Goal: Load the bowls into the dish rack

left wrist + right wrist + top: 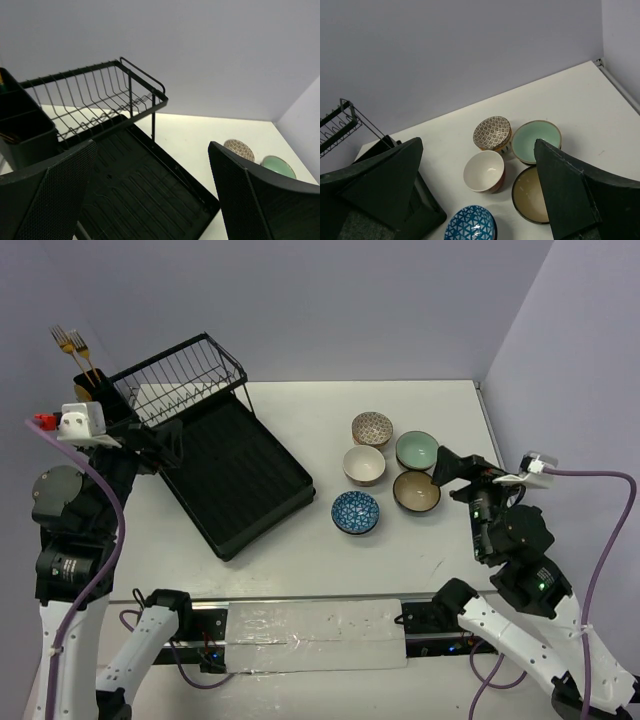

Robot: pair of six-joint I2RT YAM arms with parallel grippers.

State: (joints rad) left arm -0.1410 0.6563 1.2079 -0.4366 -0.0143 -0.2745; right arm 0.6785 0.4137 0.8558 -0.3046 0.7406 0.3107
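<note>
Opening step, nothing loaded: both jaws stand apart and empty, five bowls [364, 465] clustered on the table [300, 410] just ahead of the right jaws, the rack [235, 475] below the left jaws; next, presumably, the right jaws straddle one rim.

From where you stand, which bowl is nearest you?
The blue patterned bowl; it sits alone at the front, the other four bowls grouped behind it.
</note>
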